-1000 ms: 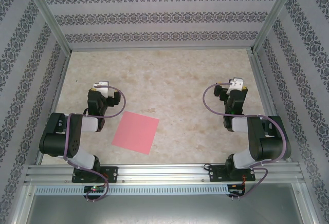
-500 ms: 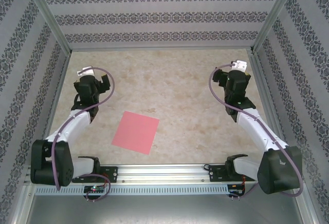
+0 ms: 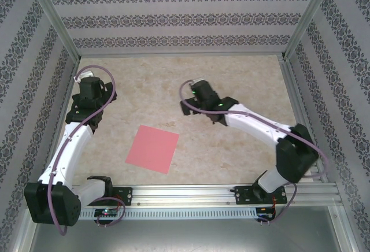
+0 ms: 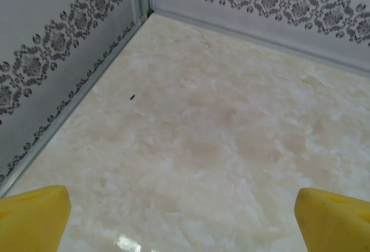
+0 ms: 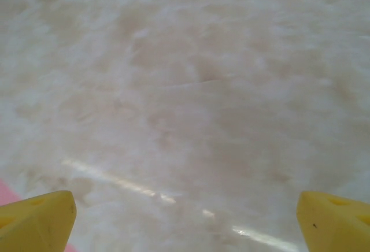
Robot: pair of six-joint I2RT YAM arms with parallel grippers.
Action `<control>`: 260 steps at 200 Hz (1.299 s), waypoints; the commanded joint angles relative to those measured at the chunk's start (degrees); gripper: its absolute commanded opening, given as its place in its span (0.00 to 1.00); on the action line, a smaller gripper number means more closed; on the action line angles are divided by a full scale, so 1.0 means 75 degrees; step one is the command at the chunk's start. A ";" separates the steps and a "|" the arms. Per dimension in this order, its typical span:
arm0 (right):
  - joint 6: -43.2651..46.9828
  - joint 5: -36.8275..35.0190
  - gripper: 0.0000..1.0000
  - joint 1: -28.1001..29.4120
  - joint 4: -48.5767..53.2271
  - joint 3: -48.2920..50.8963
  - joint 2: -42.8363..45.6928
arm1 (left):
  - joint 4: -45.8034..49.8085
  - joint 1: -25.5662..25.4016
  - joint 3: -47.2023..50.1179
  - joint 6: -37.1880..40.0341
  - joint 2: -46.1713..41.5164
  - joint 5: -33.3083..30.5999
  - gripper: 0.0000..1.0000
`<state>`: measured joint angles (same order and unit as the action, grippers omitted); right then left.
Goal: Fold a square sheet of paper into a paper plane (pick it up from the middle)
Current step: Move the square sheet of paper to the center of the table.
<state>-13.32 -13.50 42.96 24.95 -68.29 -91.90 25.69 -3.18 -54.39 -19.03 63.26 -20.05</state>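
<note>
Fingertips (image 4: 34,217) of yellow plastic on the left pincer (image 4: 184,222) stand spread wide, with bare desk between them. That pincer hangs over the far left corner of the beige marble-patterned desk (image 3: 231,73). It is aimed at the spot where two grey-patterned wallpaper walls (image 4: 52,49) meet above a silver metal rail (image 4: 87,93). A tiny dark speck (image 4: 132,97) lies on the desk just beside that rail.

The right pincer (image 5: 185,223) is likewise spread wide and grips nothing. From above, the right pincer (image 3: 191,99) hovers over the middle of the desk, its white arm reaching in from the near right corner. Both arm bases sit on a ribbed aluminium beam (image 3: 185,193) along the near edge.

The square sheet of thin salmon-pink paper (image 3: 153,148) lies flat on the desk, close to the near edge and left of its middle, touched by neither pincer. It is near the right pincer, toward the near edge and to the left. A sliver of pink shows low at the left edge of the right wrist view. From the left pincer it is well apart, toward the near edge and to the right; bare desk lies between.

Being square, it has no longer side. It sits turned slightly, its edges askew to the desk's edges.
</note>
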 commanded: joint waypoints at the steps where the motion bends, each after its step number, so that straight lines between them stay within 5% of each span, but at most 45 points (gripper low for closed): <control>1: 0.0512 0.0220 0.98 0.0788 0.1331 -0.1177 -0.1153 | 0.0391 -0.0054 -0.0018 -0.0181 -0.0080 0.0287 1.00; 72: 0.1346 0.0257 0.98 0.2063 0.2198 -0.3328 -0.3623 | 0.0550 -0.0045 -0.0067 -0.0143 -0.0092 -0.0045 1.00; 144: 0.1766 -0.0119 0.98 0.2162 0.2934 -0.4152 -0.4808 | 0.0547 -0.0045 -0.0054 -0.0115 0.0004 -0.0035 1.00; 195: 0.1418 -0.0513 0.98 0.1459 0.2788 -0.3291 -0.4651 | 0.0498 -0.0044 -0.0026 -0.0096 0.0030 0.0086 1.00; 260: 0.1103 -0.0813 0.98 -0.0536 0.2334 -0.1976 -0.4100 | 0.0602 -0.0045 -0.0039 -0.0155 0.0072 0.0163 1.00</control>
<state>-3.77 -13.89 45.01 39.83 -87.42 -121.34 28.84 -3.18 -54.39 -19.64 63.48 -19.55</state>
